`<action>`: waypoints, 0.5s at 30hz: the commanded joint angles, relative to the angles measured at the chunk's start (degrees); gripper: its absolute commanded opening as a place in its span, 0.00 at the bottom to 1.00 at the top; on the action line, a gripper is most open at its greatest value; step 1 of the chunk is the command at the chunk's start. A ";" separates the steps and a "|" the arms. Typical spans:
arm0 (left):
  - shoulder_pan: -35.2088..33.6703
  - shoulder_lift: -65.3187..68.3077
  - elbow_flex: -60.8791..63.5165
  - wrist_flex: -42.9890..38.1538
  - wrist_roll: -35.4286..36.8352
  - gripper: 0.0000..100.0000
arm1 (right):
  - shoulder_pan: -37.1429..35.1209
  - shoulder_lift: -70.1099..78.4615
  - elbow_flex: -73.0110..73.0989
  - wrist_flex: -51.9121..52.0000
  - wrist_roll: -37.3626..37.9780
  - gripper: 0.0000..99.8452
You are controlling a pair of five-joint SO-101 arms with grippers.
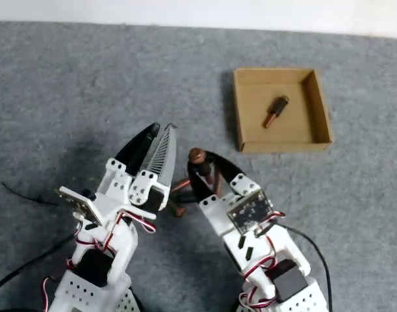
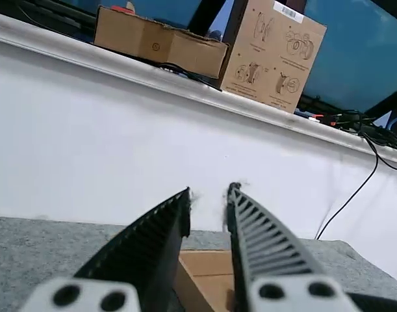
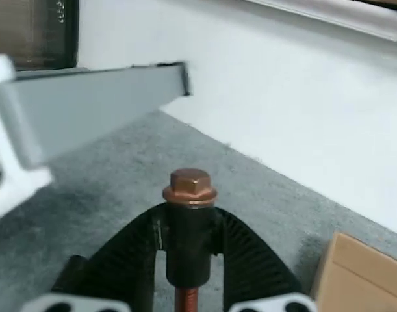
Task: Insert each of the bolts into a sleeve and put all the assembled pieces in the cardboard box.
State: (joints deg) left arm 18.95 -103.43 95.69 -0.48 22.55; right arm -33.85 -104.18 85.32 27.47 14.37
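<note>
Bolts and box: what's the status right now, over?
Left gripper open, empty. Right gripper shut on sleeved bolt. One assembled piece in cardboard box. Loose parts beside right gripper.

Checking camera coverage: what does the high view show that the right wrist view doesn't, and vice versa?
High view adds: an assembled piece lying inside the cardboard box, and loose parts on the mat. Right wrist view adds: a closer look at the bolt shank sticking out of the sleeve opposite the head. Both: the right gripper shut on the sleeve, the copper bolt head capping it, a box corner, part of the left gripper.
</note>
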 commanded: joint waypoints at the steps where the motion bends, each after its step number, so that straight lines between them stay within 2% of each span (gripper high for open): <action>1: -0.84 -0.84 -1.63 -1.05 0.62 0.10 | 4.09 -1.10 -0.84 -0.22 0.18 0.00; 6: -1.10 -0.40 0.31 -0.88 -0.26 0.10 | 4.97 -1.10 2.77 -3.74 0.18 0.00; 9: -1.10 -0.40 1.54 -0.44 -7.74 0.08 | 4.97 -1.10 8.04 -10.95 0.18 0.00; 11: -0.84 -0.40 1.27 2.29 -13.63 0.02 | 5.14 -1.10 11.47 -16.04 0.18 0.00; 15: -0.84 -0.40 1.36 5.10 -20.84 0.00 | 5.14 -1.10 15.25 -19.12 0.18 0.00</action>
State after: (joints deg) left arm 18.59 -103.43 96.04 3.30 5.76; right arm -29.36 -104.18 95.69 11.91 14.37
